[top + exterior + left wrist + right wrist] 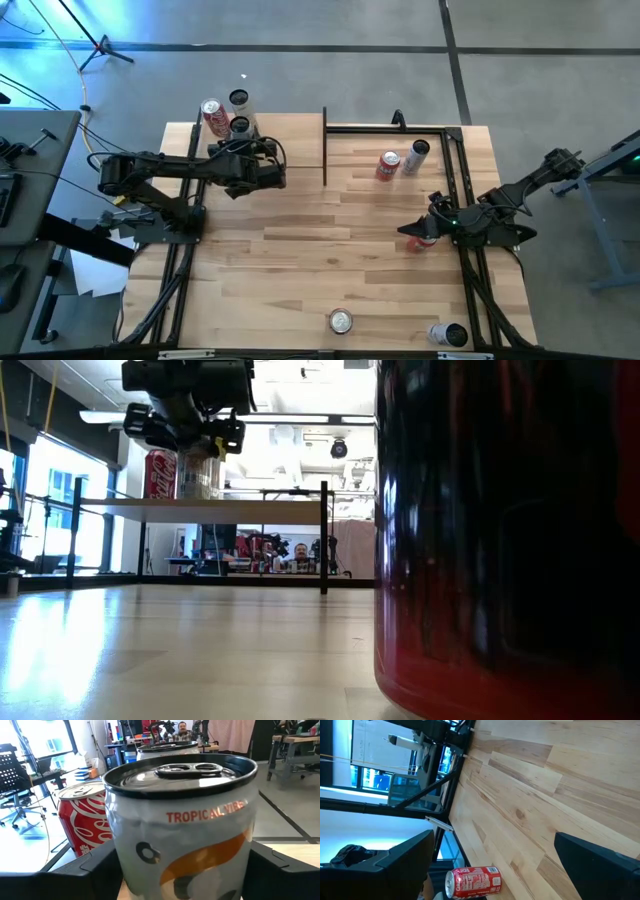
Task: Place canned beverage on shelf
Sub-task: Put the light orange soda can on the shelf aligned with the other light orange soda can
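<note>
Item held over: white canned beverage with "TROPICAL" printed on it, upright between the fingers of the left gripper, so it goes down without tipping.
Left fingers: one on each flank of the can. I cannot tell whether they are clamped on it or just clear of its wall.
Location of can: on the shelf, as best the low view shows; its base is hidden behind the board edge.
Neighbours: red cola can just beside one finger, and a third can just beyond the fingertips. The cans sit close together, probably to leave the rest of the board free.
Right gripper: fingers spread wide with nothing between them, poised well above the counter.
Right-side stock: a red can stands upright near the right fingertips, likely the next candidate.
Judgement: placement nearly done; the left fingers must draw straight back to spare both neighbours.
</note>
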{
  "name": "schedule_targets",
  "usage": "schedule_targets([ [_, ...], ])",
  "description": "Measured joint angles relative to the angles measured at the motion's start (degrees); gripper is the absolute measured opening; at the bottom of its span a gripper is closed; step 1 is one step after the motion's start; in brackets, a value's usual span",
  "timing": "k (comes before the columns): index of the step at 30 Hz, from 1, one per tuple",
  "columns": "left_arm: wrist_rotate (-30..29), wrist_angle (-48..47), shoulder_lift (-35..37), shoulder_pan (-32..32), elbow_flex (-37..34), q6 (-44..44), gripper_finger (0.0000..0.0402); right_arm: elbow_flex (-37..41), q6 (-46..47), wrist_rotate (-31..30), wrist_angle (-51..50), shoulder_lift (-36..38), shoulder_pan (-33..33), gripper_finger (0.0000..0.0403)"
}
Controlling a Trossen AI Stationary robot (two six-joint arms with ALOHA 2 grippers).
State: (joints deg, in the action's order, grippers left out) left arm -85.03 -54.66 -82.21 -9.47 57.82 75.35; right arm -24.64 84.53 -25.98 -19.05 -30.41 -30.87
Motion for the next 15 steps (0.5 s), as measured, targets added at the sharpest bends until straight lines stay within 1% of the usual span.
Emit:
schedule_targets([
  [6,-0.5,-1.4,0.0,0.0,0.0,0.7,0.0313,0.0,0.0,0.0,0.0,0.0,0.0,0.0400],
  [15,0.4,-1.7,0.0,0.1,0.0,2.0,0.0361,0.0,0.0,0.0,0.0,0.0,0.0,0.0400],
])
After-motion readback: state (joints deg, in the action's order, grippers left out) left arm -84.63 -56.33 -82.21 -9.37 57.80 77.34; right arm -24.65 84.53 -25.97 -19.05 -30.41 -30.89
